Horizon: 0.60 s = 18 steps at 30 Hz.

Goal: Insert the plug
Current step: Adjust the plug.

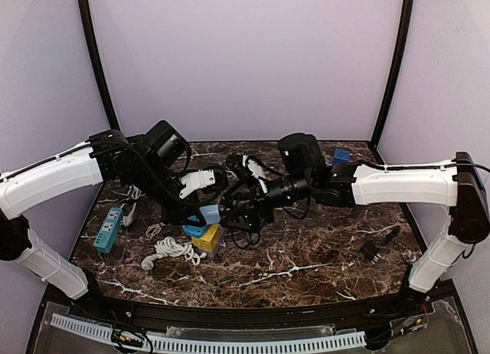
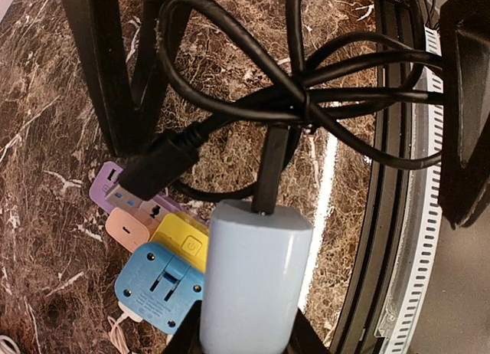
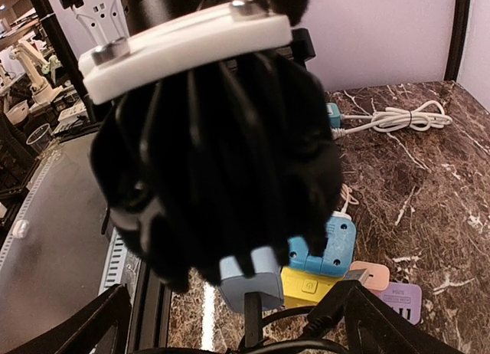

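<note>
left claw [image 2: 246, 332] pinches pale blue rounded plastic charger block [image 2: 256, 270] above dark marble table [image 2: 46, 239], port end outward for access. black straight plug [image 2: 269, 170] sits in that port, looks seated. spare black USB plug [image 2: 149, 174] dangles beside. right claw [image 3: 237, 316] beyond: spread wide, empty, flanking the block.

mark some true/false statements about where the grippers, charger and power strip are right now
1. The left gripper is shut on the light blue charger. True.
2. The right gripper is clamped on the teal power strip. False: its jaws stand wide open, and the strip lies untouched.
3. A black cable enters the charger's top end. True.
4. The teal power strip lies at the right side of the table. False: it lies at the left side.
5. The yellow adapter sits right beside the blue adapter. True.
</note>
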{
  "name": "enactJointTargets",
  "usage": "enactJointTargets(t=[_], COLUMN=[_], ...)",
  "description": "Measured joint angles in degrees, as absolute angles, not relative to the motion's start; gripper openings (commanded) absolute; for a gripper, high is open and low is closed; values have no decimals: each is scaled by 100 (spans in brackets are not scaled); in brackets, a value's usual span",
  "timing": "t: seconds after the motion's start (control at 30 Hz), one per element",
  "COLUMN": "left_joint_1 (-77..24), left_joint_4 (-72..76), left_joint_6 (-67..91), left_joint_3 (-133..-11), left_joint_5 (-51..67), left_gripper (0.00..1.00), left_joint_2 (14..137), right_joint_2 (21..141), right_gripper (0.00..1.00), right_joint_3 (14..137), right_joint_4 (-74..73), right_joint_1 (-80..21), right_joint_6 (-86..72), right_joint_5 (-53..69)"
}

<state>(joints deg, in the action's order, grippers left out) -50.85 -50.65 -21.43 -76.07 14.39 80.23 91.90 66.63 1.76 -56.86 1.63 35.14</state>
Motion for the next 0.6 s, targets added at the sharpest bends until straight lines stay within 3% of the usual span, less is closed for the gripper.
enactJointTargets(t=[0.1,0.23,0.37,0.47,0.6], left_joint_1=[-5046,-5035,-4998,-4960,-4904], left_joint_4=[-5116,-5092,-5151,-5135,-5074], left_joint_6=[-2106,-2051,-2053,-2078,-2084], left_joint_3=[-7690,-7747,-7789,-7800,-7800], left_joint_5=[1441,1492,1535,1651,1826], left_gripper=[1,1,1,1,1], left_joint_2=[8079,8110,8130,8132,8132], right_joint_2=[9312,9588,9878,9931,9933], right_gripper=[93,81,65,45,49], right_joint_3=[6663,6718,6873,6899,6899], right_joint_4=[484,834,1120,1288,1406], right_joint_1=[-5688,-5699,-5664,-5638,-5631], right_joint_6=[89,-78,-132,-126,-130], right_joint_5=[3538,3743,3911,4007,4049])
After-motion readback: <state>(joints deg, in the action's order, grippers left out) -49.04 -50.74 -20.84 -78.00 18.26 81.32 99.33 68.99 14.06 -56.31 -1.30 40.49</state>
